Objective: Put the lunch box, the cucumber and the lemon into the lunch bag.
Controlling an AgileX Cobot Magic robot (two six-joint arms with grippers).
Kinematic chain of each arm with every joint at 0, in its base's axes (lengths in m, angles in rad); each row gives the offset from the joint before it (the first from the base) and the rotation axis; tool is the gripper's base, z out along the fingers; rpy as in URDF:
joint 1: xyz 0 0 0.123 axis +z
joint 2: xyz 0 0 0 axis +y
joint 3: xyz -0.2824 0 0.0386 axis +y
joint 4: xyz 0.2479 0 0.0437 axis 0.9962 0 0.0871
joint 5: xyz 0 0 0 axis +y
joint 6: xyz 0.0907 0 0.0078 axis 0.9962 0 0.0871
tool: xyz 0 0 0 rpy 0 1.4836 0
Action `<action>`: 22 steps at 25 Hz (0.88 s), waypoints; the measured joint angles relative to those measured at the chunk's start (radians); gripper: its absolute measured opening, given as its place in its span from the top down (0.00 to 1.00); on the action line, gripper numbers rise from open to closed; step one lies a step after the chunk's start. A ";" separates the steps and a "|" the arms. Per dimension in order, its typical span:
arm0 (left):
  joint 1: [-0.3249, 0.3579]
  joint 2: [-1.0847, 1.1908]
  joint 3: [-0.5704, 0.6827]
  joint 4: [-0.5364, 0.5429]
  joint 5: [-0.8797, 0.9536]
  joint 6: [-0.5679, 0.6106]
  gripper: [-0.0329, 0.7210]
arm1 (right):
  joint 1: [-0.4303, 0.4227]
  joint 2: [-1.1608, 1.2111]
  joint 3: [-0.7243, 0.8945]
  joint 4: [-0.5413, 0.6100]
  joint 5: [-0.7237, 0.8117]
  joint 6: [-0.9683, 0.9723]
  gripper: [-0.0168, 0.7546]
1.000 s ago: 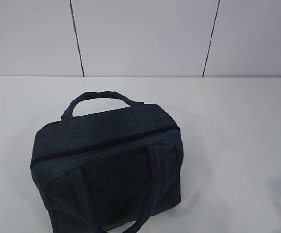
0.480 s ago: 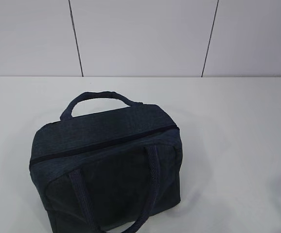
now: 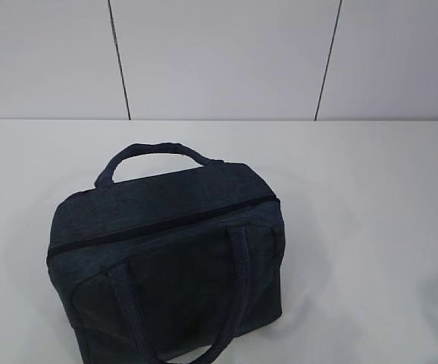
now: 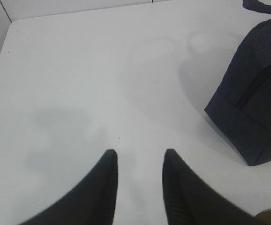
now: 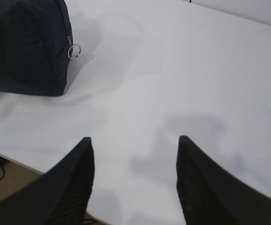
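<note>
The lunch bag point(image 3: 166, 258) stands upright on the white table point(image 3: 370, 197), near the front edge and left of centre in the exterior view. Its top zipper point(image 3: 162, 224) runs closed along the full length of the top panel, and the silver ring pull point(image 5: 74, 51) hangs at the end wall of the bag, visible in the right wrist view. One handle point(image 3: 157, 154) arches behind the top; the other hangs down the front face.

The lunch box, the cucumber and the lemon appear in no view. With the zipper closed, the items are judged to be already inside and the task essentially complete, though the contents cannot be confirmed.

The left gripper point(image 4: 139, 159) hovers over bare table beside the bag, fingers spread and empty. The right gripper point(image 5: 134, 146) does likewise on the opposite side, fingers spread wider, holding nothing.
</note>
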 joint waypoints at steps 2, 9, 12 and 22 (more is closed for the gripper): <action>0.000 0.000 0.000 0.000 0.000 0.000 0.64 | 0.000 0.000 0.000 0.000 0.000 0.000 0.45; 0.000 0.000 0.000 0.000 0.000 0.000 0.64 | 0.000 0.000 0.000 -0.002 0.000 0.000 0.45; 0.000 0.000 0.000 0.000 0.000 0.000 0.64 | 0.000 0.000 0.000 -0.002 0.000 0.000 0.45; 0.000 0.000 0.000 0.000 0.000 0.000 0.65 | 0.000 0.000 0.000 -0.002 0.000 0.000 0.45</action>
